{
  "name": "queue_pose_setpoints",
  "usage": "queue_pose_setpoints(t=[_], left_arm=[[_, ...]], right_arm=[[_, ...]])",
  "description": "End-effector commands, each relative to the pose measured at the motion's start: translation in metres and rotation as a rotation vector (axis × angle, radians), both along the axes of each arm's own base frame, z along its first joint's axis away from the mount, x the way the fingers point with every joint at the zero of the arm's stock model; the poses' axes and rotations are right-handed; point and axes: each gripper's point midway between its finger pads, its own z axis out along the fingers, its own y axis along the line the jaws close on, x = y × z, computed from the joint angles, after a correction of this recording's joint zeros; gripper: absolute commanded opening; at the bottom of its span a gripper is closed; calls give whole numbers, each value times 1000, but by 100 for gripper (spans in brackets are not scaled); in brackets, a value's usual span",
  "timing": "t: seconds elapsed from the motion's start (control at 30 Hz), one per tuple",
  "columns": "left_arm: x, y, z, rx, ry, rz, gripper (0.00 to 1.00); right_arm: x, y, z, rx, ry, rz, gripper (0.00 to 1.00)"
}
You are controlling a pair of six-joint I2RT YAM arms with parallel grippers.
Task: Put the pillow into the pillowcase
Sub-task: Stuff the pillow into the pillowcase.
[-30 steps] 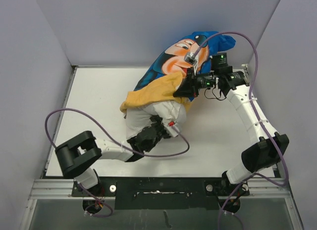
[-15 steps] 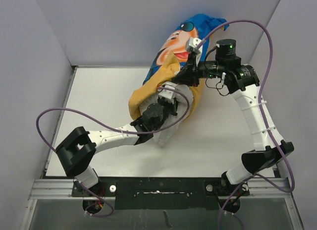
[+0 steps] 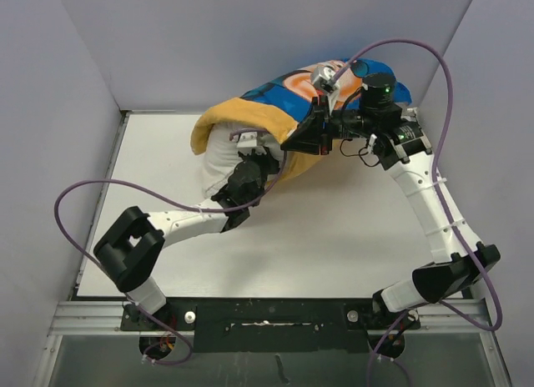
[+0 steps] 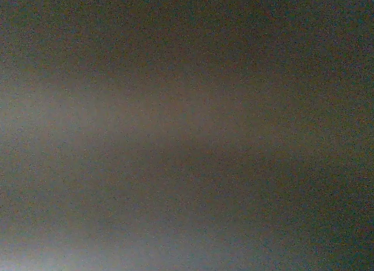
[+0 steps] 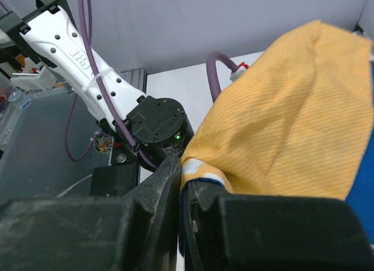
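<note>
A: Near side first, the left arm?
B: It runs from the near-left base across the table to the bundle at mid-far. The left gripper is pushed in at the open end of the bundle, against the white stuffing, with its fingertips hidden under fabric. The jaws are together; can't tell if anything is pinched. The left wrist view is a dark blur, no use.

A: Pillow?
B: Only the white end of the pillow shows, poking out at the bundle's near-left end. The rest is covered.

A: Pillowcase?
B: The pillowcase is pulled over the top of the pillow. Its yellow side faces near and left; the blue printed side is at the far right, close to the back wall.

A: Right arm?
B: The right gripper is at the bundle's right side with its jaws clamped on the pillowcase's edge. The right wrist view shows yellow cloth with a blue hem squeezed between the fingers.
</note>
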Motion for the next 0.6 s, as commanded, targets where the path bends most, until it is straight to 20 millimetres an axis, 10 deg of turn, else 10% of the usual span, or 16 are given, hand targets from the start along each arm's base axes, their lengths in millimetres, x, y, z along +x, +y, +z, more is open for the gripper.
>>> queue_pose_setpoints(t=[0.0, 0.3, 0.57], left_arm=[[15, -26, 118, -168, -335, -16, 0], [-45, -106, 98, -89, -443, -442, 0], [-38, -89, 90, -190, -328, -513, 0]], right_arm=[[-94, 1, 41, 102, 4, 318, 0], [-25, 16, 82, 134, -64, 167, 0], [-101, 84, 22, 41, 18, 383, 0]])
